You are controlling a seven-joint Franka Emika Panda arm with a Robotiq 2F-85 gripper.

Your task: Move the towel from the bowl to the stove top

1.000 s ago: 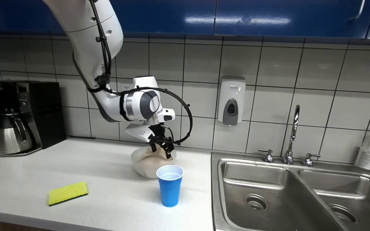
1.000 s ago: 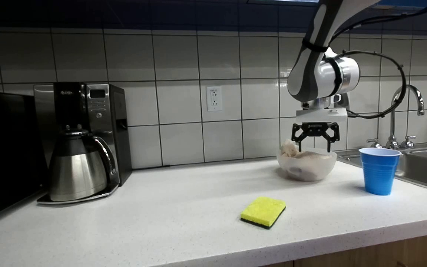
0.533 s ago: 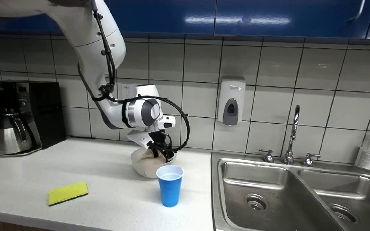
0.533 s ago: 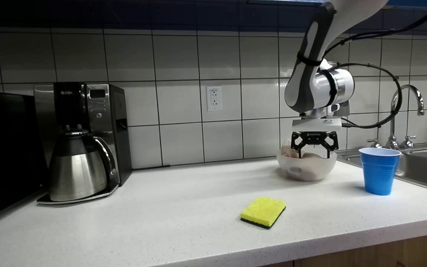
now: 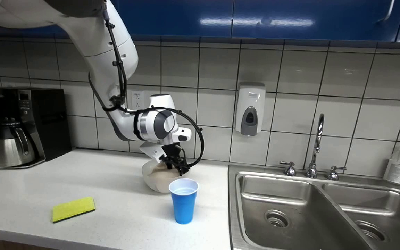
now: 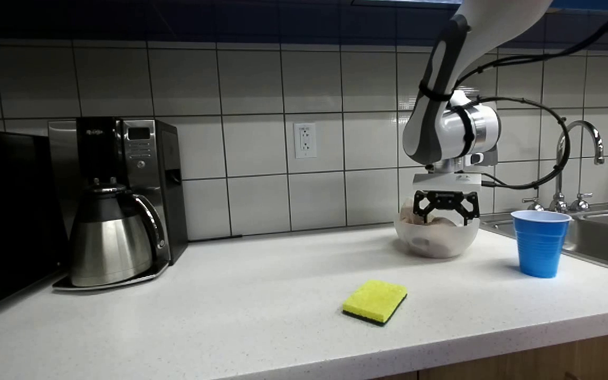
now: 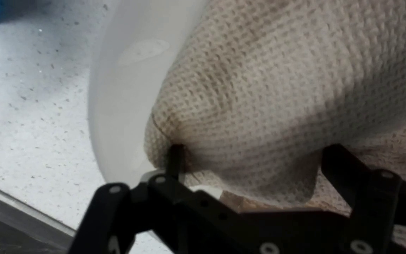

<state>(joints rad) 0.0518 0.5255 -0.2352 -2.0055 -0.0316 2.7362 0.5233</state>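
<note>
Towel (image 7: 287, 81) lies bunched in the bowl (image 7: 113, 106), one fold between the spread fingers (image 7: 344, 173) of the gripper (image 7: 254, 147), and if they close on that top layer alone, the weight below could pull it free during the lift.

Readable text: none | coffee maker (image 6: 145, 182): pale logo (image 6: 101, 132), blurred | pump bottle (image 5: 399, 163): label print (image 5: 396, 172), too small

One towel (image 7: 270, 106), one bowl (image 6: 435, 244), one cup (image 5: 183, 205), one sponge (image 6: 374, 300), two sink basins (image 5: 273, 191)
</note>
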